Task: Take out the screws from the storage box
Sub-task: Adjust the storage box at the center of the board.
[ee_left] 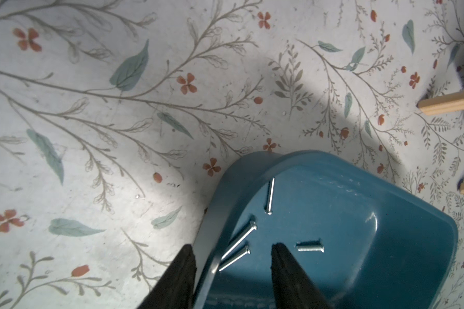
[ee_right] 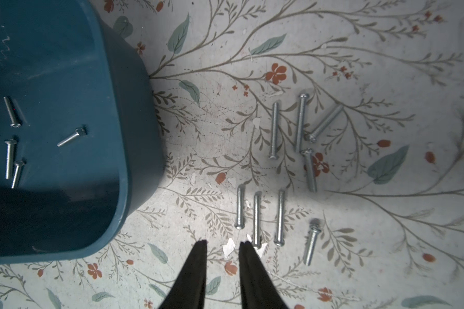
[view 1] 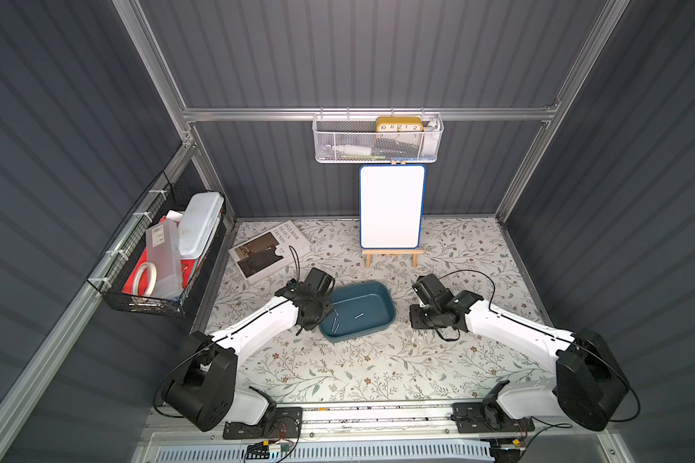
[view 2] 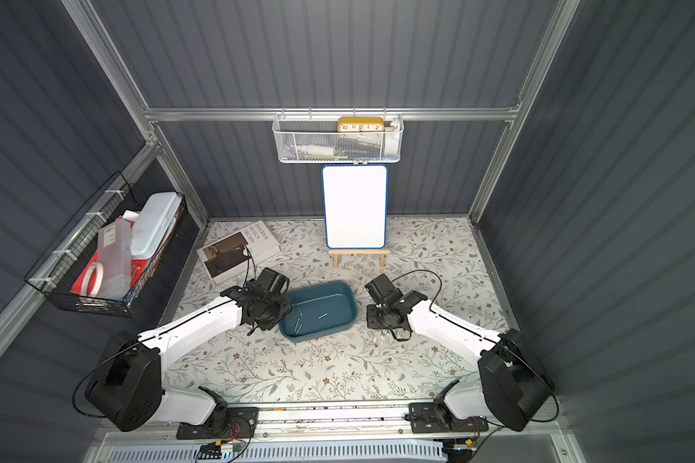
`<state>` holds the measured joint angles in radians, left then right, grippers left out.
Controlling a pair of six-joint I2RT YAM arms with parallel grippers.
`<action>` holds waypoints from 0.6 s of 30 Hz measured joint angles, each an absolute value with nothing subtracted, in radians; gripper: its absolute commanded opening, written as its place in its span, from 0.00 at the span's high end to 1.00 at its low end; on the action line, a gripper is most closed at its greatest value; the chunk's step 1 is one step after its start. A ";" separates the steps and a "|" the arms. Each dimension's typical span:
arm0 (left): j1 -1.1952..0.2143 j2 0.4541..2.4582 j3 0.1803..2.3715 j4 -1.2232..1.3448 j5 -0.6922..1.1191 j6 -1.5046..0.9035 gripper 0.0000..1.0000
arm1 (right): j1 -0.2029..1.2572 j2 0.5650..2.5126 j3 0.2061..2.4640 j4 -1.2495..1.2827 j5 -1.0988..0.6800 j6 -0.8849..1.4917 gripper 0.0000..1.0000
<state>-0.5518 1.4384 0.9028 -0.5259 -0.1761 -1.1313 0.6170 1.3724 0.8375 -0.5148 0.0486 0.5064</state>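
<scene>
Screws (ee_left: 269,196), four remaining, lie inside the storage box (ee_left: 386,214) at its end nearer the left gripper (ee_left: 232,245), whose parted jaws straddle the box rim, two slanting between them. Beyond the box's far end, the right gripper (ee_right: 223,242) hangs narrowly parted, empty, beside eight already on the floral tabletop (ee_right: 386,80).

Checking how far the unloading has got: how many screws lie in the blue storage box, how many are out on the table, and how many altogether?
Screws in the storage box: 4
Screws on the table: 8
Total: 12
</scene>
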 measured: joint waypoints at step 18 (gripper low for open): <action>-0.552 1.513 0.862 -0.425 -0.132 -1.020 0.76 | 0.617 1.399 0.838 -0.511 0.056 0.487 0.74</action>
